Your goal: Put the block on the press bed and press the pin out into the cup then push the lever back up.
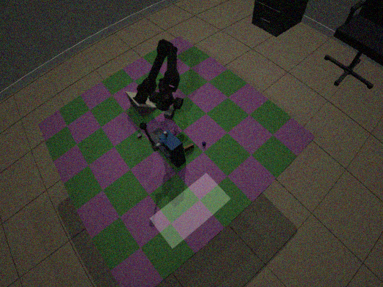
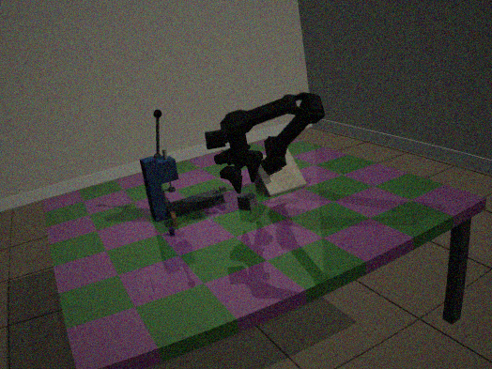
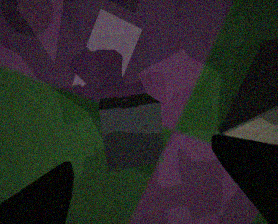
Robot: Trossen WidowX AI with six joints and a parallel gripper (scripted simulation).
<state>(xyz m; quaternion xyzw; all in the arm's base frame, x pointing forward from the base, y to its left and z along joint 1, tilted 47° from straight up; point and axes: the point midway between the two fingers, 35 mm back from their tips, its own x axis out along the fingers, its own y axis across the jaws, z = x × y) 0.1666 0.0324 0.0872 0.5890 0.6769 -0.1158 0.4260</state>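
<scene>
- Checkered green-and-purple table [image 1: 128, 193] [image 2: 197, 299], dimly lit.
- Claw [image 1: 171, 113] [image 2: 246, 186] [image 3: 144, 155] open, above the gray block [image 1: 169, 115] [image 2: 245, 202] [image 3: 131, 132].
- Descending off-center, a fingertip could knock the block askew.

from here i see a pink-and-green checkered desk [image 1: 136, 192] [image 2: 187, 299] bearing a blue press [image 1: 170, 141] [image 2: 159, 181], a small dark block [image 1: 169, 115] [image 2: 245, 202] [image 3: 131, 135] and a pale slanted base plate [image 1: 132, 96] [image 2: 293, 177].

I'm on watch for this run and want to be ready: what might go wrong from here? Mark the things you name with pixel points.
The open hand [image 1: 173, 109] [image 2: 248, 186] [image 3: 144, 155] hangs above the block [image 2: 245, 202] [image 3: 131, 132]; a fingertip could knock it askew. The upright lever [image 2: 158, 134] beside the blue press [image 1: 172, 140] [image 2: 160, 172] might get bumped during placing.
</scene>
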